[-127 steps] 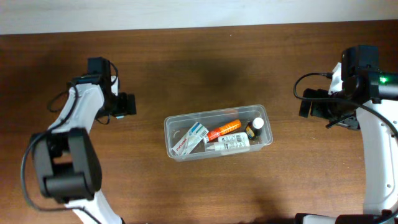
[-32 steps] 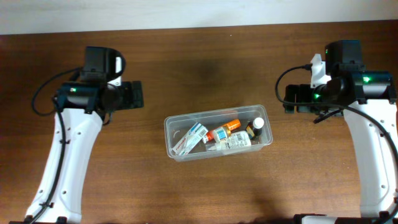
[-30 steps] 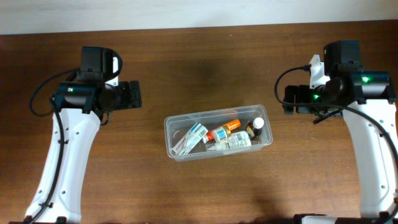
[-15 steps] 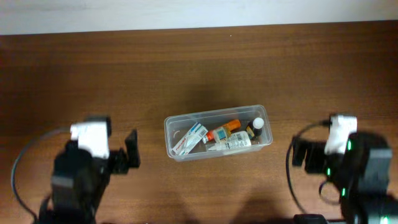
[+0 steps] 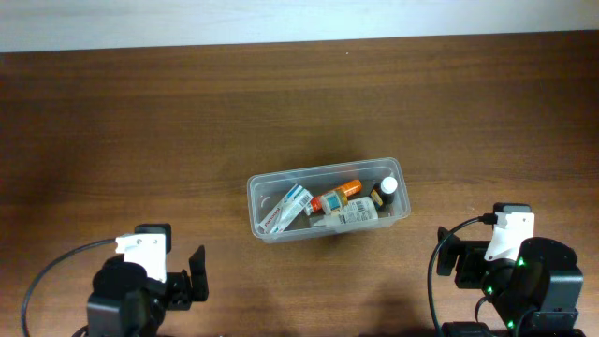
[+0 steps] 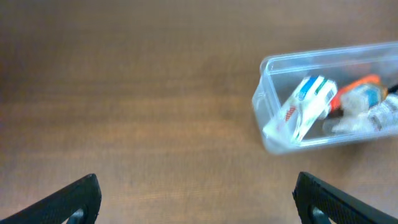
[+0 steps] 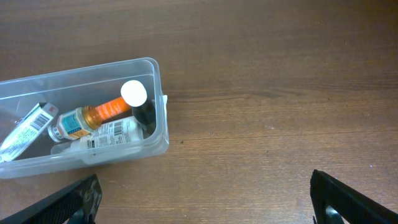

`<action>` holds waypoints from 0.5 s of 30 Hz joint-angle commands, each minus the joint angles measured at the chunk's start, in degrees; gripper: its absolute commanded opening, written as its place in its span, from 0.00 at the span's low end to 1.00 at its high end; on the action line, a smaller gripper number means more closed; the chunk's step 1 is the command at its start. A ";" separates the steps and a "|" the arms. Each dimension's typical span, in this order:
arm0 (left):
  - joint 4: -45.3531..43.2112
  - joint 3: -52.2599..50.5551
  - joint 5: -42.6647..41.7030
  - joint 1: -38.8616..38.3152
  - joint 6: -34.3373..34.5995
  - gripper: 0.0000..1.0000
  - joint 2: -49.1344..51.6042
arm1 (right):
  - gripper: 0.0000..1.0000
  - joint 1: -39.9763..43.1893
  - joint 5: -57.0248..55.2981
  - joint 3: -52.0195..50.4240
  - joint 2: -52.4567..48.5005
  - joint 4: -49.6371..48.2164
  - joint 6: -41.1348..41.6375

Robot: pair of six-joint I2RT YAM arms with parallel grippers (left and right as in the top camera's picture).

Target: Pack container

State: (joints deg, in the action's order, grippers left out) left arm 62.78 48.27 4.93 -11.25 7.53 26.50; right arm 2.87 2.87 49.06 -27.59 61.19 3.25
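The clear plastic container stands in the middle of the wooden table, holding several small bottles and tubes: a white-and-red tube, an orange bottle, a white-capped dark bottle. It also shows in the left wrist view and the right wrist view. My left gripper is open and empty at the front left of the table, well apart from the container. My right gripper is open and empty at the front right.
The dark wooden table runs to a pale wall strip along the far edge. Both arm bases sit at the front edge, left and right.
Both arms have pulled back from beside the container to the front edge of the table. The container has stayed put, and a small pill bottle has been added to it.
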 commanded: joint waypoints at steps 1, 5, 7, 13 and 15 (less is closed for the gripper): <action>2.47 -0.28 -0.15 -0.22 -0.72 0.99 -0.33 | 0.98 -0.33 -0.50 -0.42 0.24 -0.33 0.61; 4.31 -0.28 -0.13 -0.22 -0.72 0.99 -0.33 | 0.98 -0.33 -0.72 -0.44 0.28 -0.39 -0.07; 4.31 -0.28 -0.15 -0.22 -0.72 0.99 -0.33 | 0.99 -0.11 -0.74 -1.16 1.31 -2.16 -0.09; 4.31 -0.28 -0.15 -0.22 -0.72 0.99 -0.33 | 0.98 -0.17 5.40 -13.97 10.23 -16.61 -9.55; 4.31 -0.28 -0.15 -0.22 -0.72 0.99 -0.33 | 0.98 -0.20 5.88 -20.11 14.86 -22.69 -9.66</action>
State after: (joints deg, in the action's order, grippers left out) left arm 67.02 48.21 4.91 -11.25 7.53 26.50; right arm 2.90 5.74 36.27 -18.37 42.83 -2.59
